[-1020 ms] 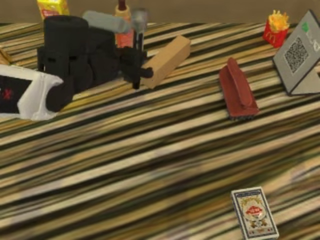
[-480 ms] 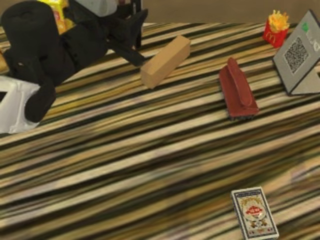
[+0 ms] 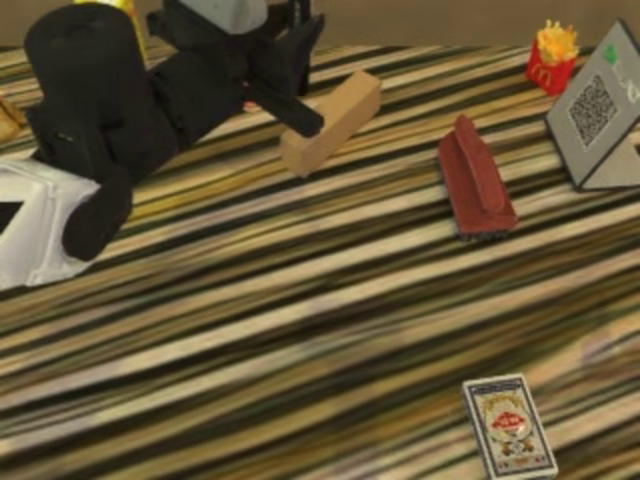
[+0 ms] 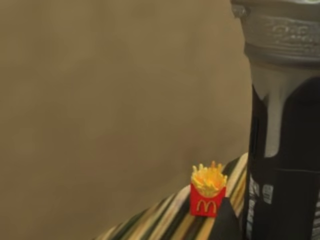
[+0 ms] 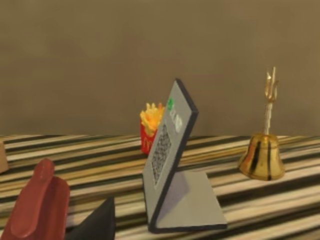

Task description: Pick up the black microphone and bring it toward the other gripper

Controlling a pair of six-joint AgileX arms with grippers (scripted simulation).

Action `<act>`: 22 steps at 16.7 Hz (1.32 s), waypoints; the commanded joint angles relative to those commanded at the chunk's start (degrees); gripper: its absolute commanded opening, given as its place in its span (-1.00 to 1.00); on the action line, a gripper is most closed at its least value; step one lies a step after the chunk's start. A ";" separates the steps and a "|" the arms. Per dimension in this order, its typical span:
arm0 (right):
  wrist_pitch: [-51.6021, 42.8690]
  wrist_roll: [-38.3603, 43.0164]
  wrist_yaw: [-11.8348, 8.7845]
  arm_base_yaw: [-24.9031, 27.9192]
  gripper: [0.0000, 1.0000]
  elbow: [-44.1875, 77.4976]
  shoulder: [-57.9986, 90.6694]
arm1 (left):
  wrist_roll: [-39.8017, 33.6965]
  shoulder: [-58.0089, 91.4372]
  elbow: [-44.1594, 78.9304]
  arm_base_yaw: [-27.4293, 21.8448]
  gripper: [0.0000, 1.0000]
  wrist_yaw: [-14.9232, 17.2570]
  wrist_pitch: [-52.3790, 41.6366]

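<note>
Left claw point(image 3: 285, 75) held the black microphone point(image 4: 280, 125).
The microphone sat squeezed between its fingers, silver head poking out, above the striped surface point(image 3: 320, 300).

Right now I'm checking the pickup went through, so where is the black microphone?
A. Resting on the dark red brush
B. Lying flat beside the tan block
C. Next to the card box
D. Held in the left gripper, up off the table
D: the left wrist view shows the black microphone upright between the left gripper's fingers, its silver mesh head on top, above the striped table.
</note>
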 joint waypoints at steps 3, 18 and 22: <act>0.00 0.00 0.00 0.00 1.00 0.00 0.00 | 0.07 -4.83 -1.40 -6.19 -1.00 -6.85 -2.42; 0.05 -0.01 0.01 0.09 1.00 0.07 0.10 | 0.15 -8.54 -2.27 -10.59 -1.00 -11.37 -4.03; 2.95 -0.25 0.77 5.16 1.00 4.61 6.38 | 0.15 -8.54 -2.27 -10.59 -1.00 -11.37 -4.03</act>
